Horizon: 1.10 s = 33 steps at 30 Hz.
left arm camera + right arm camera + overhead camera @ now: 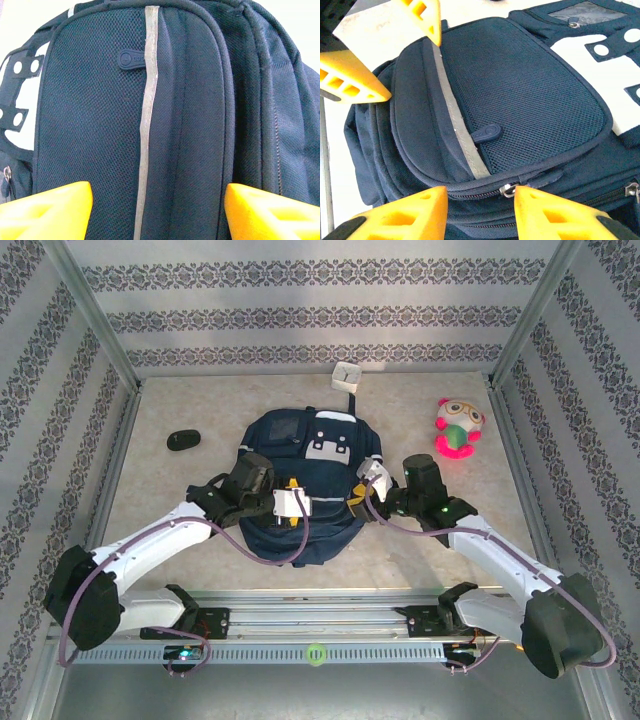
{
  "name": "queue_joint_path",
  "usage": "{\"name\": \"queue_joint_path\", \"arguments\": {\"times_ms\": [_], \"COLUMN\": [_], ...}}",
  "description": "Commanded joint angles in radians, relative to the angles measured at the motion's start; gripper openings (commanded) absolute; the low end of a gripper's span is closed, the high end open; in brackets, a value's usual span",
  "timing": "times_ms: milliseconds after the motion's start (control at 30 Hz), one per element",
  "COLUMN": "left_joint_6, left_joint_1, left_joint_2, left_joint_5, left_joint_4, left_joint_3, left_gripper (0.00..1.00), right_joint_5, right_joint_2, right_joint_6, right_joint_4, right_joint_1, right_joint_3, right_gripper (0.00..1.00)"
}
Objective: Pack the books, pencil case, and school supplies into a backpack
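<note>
Table (160, 470): you have a pale, marbled top walled in by patterned panels.
Backpack (330, 515): your navy bag lies flat in the middle of the table, front side up. Its white patches face the far wall and its bottom end faces the arm bases.
Left gripper (292, 503): you have it over the bag's lower front, reaching in from the left. Its yellow fingers (50, 210) stand wide apart with nothing clamped between them. In the left wrist view they straddle the front pocket (90, 125).
Right gripper (365, 487): it sits at the bag's right edge. Its fingers (555, 215) are parted by a narrow gap and close on nothing.
Plush toy (457, 428): pink and green, it sits on the table right of the bag, well apart from it.
Clock: the small pale box sits at the far edge of the table, just beyond the bag's top.
Black oval object (182, 440): it lies on the table left of the bag, apart from it.
Grey stripe (145, 130): it runs down the front pocket, between your left fingers.
Zipper pull (507, 190): the metal piece sits on the pocket's zip line, right at the mouth of your right gripper's gap. You cannot tell from the frames whether a fingertip touches it.
</note>
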Motion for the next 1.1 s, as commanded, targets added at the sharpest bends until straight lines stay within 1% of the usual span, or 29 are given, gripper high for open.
{"name": "queue_joint_path", "arguments": {"times_ms": [0,167,300,400,533,700,867,900,933,967,1033,1067], "left_joint_6": [0.059,0.053,0.053,0.058,0.05,0.037,0.023,0.021,0.016,0.002,-0.042,-0.064], "left_joint_1": [0.013,0.013,0.013,0.013,0.02,0.039,0.041,0.041,0.042,0.042,0.045,0.05], "left_joint_2": [0.02,0.005,-0.006,-0.049,-0.082,-0.082,-0.012,0.003,0.014,0.017,0.001,-0.014], "left_joint_5": [-0.009,0.033,0.029,-0.019,-0.049,-0.065,-0.048,-0.047,-0.042,-0.034,-0.007,0.016], "left_joint_4": [-0.035,-0.062,-0.074,-0.08,-0.075,-0.009,0.063,0.069,0.067,0.065,0.071,0.075], "left_joint_3": [0.019,0.025,0.019,-0.026,-0.048,-0.077,-0.066,-0.059,-0.048,-0.032,-0.017,-0.014], "left_gripper": [0.7,0.73,0.73,0.74,0.74,0.74,0.73,0.7,0.64,0.52,0.23,0.14], "right_joint_5": [-0.021,-0.035,-0.05,-0.054,-0.053,-0.03,-0.022,-0.022,-0.021,-0.018,-0.005,0.003], "right_joint_2": [0.003,0.001,0.0,-0.017,-0.023,-0.001,0.019,0.022,0.026,0.027,0.026,0.022], "right_joint_6": [-0.057,-0.06,-0.064,-0.136,-0.171,-0.184,-0.202,-0.204,-0.208,-0.212,-0.225,-0.232], "right_joint_4": [0.003,0.008,0.009,0.005,0.017,0.009,0.004,0.003,0.002,-0.003,-0.018,-0.025], "right_joint_1": [0.012,0.015,0.023,0.085,0.126,0.146,0.175,0.181,0.188,0.195,0.209,0.216], "right_joint_3": [-0.012,-0.015,-0.014,-0.021,-0.027,-0.017,0.0,0.003,0.008,0.011,0.019,0.022], "right_gripper": [0.4,0.4,0.4,0.4,0.41,0.41,0.41,0.41,0.41,0.42,0.42,0.42]}}
